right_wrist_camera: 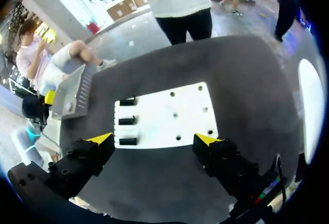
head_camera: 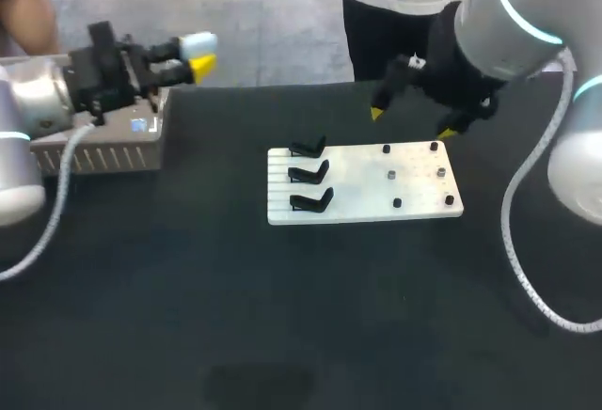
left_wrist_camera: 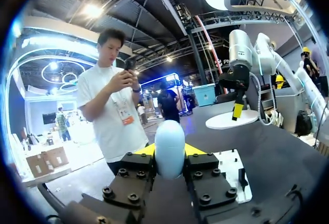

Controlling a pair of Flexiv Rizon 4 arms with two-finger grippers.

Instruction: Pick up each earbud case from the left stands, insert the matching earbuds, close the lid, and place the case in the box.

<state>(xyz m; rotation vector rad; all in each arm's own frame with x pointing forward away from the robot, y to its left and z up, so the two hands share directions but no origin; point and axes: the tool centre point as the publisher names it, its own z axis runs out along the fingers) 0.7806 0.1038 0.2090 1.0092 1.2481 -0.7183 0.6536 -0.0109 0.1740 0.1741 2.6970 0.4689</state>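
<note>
case [head_camera: 199,43] clamped in left jaws, raised near box [head_camera: 103,156]; right jaws spread.

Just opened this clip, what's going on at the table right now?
The left claw is shut on a pale blue earbud case, held up off the table near the grey box at the left side. The right claw is open and empty, above the far edge of the white board. The board's three black stands hold nothing, so this may be the last case; it is not in the box yet.
</note>
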